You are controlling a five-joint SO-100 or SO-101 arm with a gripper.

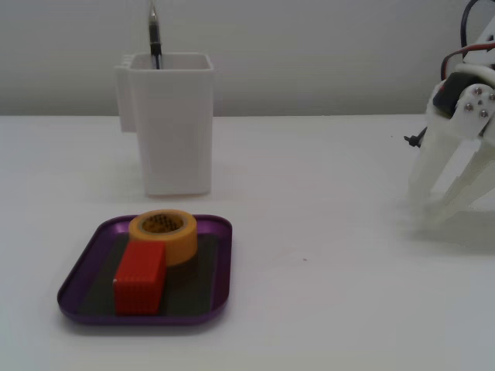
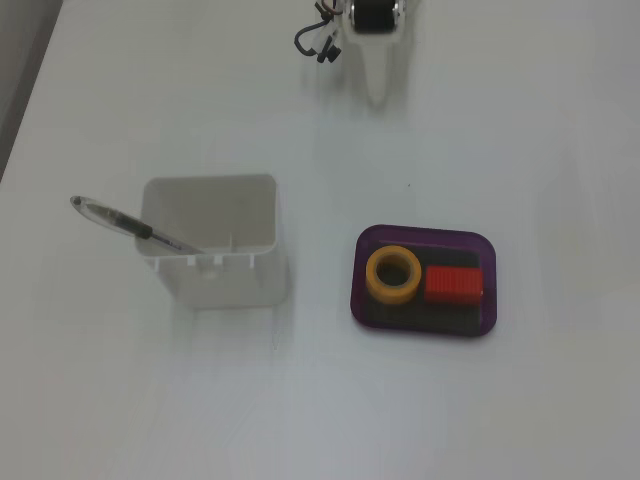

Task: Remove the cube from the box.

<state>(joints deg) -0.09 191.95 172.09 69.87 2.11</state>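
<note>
Tool at worktop's right edge in low fixed view, white plastic fingers closed together, grasping nothing, tips at or just above surface, well apart from box. Box: shallow purple metallic tray, rounded corners, dark floor. Cube, red, finely ribbed, lies inside box, touching yellow-orange tape roll. Behind box, tall white square container, glossy, pen leaning in it.

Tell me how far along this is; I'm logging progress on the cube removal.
Nothing is done yet: the red cube lies in the purple tray, beside the yellow tape roll. Nothing is in hand: the gripper stands closed and empty near the table, far from the tray. Left: reach over, grasp the cube, lift it out.
</note>
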